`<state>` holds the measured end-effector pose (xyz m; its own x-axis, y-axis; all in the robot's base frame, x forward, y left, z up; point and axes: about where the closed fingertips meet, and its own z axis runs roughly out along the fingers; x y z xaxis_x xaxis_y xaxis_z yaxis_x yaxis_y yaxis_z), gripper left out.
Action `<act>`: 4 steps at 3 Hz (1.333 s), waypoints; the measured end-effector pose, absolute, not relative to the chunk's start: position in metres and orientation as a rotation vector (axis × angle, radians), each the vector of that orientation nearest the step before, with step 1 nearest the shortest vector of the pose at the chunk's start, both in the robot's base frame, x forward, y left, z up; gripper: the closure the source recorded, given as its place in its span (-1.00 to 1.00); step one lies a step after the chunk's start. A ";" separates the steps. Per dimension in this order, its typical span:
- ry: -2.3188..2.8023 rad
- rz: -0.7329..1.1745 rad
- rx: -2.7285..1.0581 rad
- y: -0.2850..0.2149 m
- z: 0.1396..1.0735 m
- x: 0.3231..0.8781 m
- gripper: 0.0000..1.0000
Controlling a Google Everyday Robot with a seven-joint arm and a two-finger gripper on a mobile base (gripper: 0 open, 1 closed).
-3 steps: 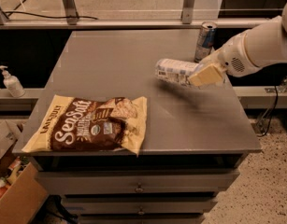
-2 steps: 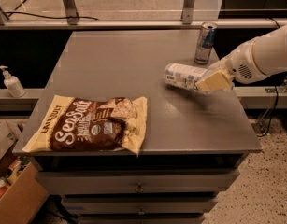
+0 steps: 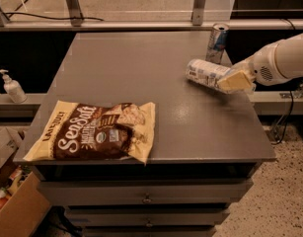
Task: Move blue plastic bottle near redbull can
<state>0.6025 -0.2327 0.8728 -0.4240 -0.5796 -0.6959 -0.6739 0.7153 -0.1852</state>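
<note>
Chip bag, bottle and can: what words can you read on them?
"Sea Salt": big white letters on the chip bag.
Smaller print on that bag: too blurred to read.
Label of the blue plastic bottle, held by the gripper at the right of the view: too blurred to read.
The redbull can behind it: no words readable.

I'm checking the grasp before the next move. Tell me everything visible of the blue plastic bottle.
The blue plastic bottle is small, of clear plastic with a pale bluish-white printed label. It lies on its side near the right edge of the grey table, its right end held in the gripper. The redbull can stands upright just behind it. Whether the bottle rests on the table or hangs just above it cannot be told.
</note>
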 end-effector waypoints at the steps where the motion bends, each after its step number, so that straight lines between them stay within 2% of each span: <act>1: 2.137 0.140 -0.917 -0.244 0.869 0.625 1.00; 3: 2.130 0.144 -0.909 -0.251 0.865 0.665 1.00; 4: 2.132 0.150 -0.911 -0.253 0.865 0.677 0.65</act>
